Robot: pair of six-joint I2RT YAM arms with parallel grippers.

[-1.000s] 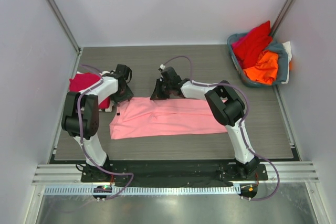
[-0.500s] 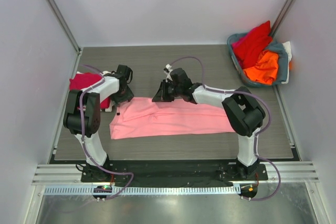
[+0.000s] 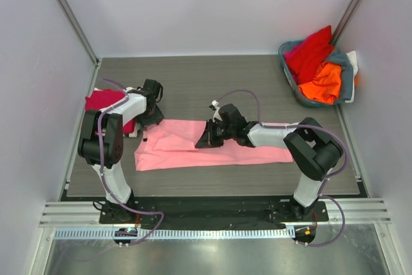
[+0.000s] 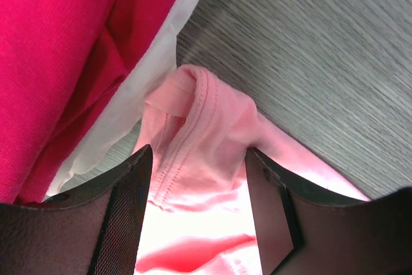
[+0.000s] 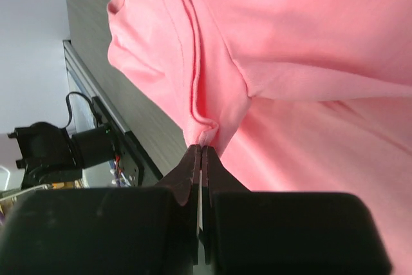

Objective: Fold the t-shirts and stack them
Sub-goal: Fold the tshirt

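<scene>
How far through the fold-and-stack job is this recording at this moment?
Done: a crimson shirt lies on a white shirt at the left edge of the table, apparently stacked. In hand: the light pink shirt is spread mid-table, the right end effector shut on a fold of it, and the left end effector open around its hem. Left: the red shirt and orange shirt sit bunched in the basket.

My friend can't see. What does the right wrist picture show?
The right gripper, shut, pinches a fold of the pink t-shirt, which fills most of the picture. Grey table shows at upper left.
</scene>
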